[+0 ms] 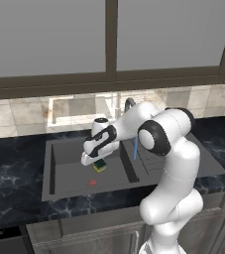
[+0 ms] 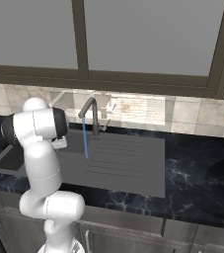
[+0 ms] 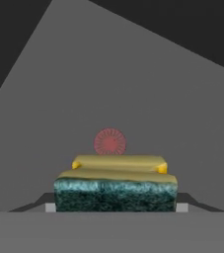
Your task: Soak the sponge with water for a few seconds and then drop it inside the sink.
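Observation:
My gripper hangs over the sink, shut on the sponge, which is yellow with a dark green layer. In the hand view the sponge sits between the fingertips, green side toward the camera, with the red drain mark on the grey basin floor beyond it. The water falls as a thin blue stream to the right of the sponge, apart from it. From the right base view the water lands on the ribbed drainboard of the sink.
The dark curved faucet stands at the back of the sink under the window. Marbled black countertop runs on both sides. My white arm reaches across the drainboard. The red drain mark lies below the sponge.

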